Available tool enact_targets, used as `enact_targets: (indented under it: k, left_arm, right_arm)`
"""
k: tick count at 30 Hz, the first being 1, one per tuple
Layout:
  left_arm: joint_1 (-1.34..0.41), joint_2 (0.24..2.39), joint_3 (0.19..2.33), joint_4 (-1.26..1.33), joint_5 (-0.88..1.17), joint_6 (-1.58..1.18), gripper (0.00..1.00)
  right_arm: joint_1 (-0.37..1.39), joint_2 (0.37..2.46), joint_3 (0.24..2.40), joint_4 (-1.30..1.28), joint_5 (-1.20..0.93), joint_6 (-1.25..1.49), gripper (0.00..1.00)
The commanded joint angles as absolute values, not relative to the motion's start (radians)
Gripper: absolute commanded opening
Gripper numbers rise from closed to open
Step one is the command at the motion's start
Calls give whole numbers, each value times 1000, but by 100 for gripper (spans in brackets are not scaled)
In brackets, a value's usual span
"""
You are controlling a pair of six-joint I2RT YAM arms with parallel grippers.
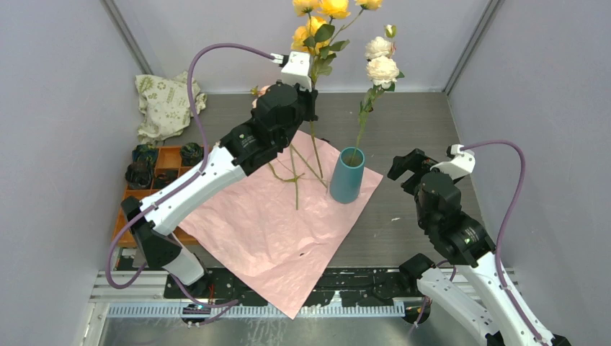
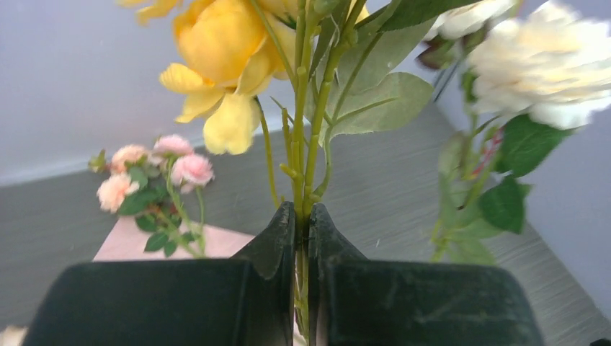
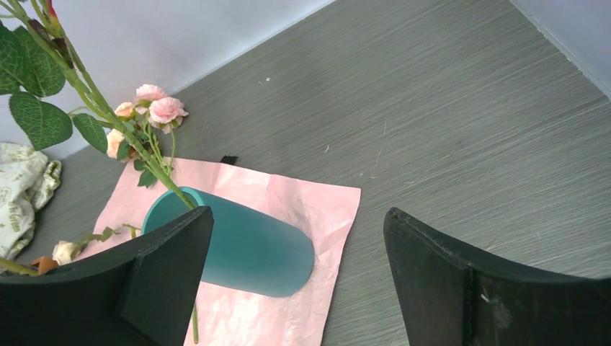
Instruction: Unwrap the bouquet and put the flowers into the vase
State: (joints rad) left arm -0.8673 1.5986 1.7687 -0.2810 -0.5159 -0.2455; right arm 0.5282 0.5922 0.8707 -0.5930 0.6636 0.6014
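Top camera looking down from behind, wrist cameras close, top and right wrist share vase (image 1: 347, 177)

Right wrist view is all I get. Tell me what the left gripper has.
Observer: The left gripper is shut on the stems of the yellow flowers, held upright.
Operator: Say what tops the stem in the vase.
Observer: It carries white flowers, high above the vase.
Operator: Report where the yellow stems end.
Observer: From above, they hang beside the vase, over the pink paper, not in it.
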Motion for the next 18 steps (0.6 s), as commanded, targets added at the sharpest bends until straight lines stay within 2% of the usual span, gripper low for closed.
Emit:
enact_targets:
  k: [1, 9, 18]
  left_arm:
    - [-915, 1531, 1730, 89, -606, -67, 0]
    - [-1005, 1567, 1767, 225, -587, 37, 0]
    - [-1053, 1609, 1753, 309, -581, 33, 0]
  right_arm:
    - [527, 559, 885, -612, 697, 620, 93]
    - [528, 528, 884, -634, 726, 611, 94]
    - [527, 535, 878, -627, 737, 597, 94]
